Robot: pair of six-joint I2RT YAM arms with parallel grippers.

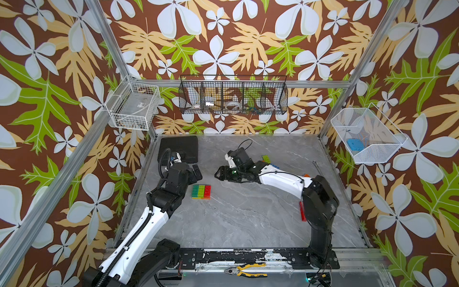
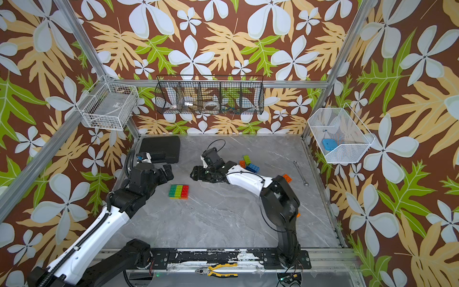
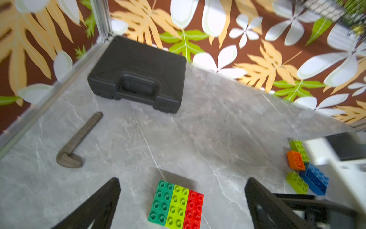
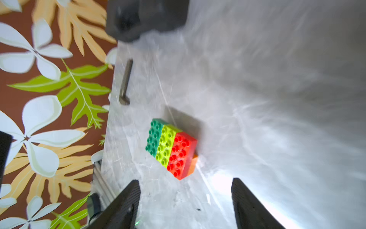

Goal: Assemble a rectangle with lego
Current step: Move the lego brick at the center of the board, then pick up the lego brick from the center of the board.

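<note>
A grey table (image 1: 236,223) is seen from above in both top views. Two arms are stretched over it, the left arm (image 1: 151,218) and the right arm (image 1: 280,177). A black case (image 1: 180,146) is laid flat and shut in the far left corner of the table.

The left claw (image 3: 183,179) is spread wide open. Nothing is gripped between its two dark fingers (image 3: 103,204). The right claw (image 4: 185,180) is spread open too, and nothing is held in it. The two claws are pointed toward each other over the middle of the table.

The lego block (image 1: 201,191) is set on the table just beside the left claw, on the near side. It is touched by no claw. Its top is made of three long bricks pressed side by side: dark green, lime and red. An orange layer is seen under the red brick in the right wrist view.

More lego is left loose behind the right arm. There, a lime brick (image 2: 246,158), an orange brick (image 2: 242,163) and a blue brick (image 2: 252,167) are bunched close together. A red brick (image 1: 302,211) is partly hidden by the right arm.

A spanner (image 2: 300,173) is laid near the right edge. A toothed metal tool (image 3: 79,138) is laid near the case.
</note>
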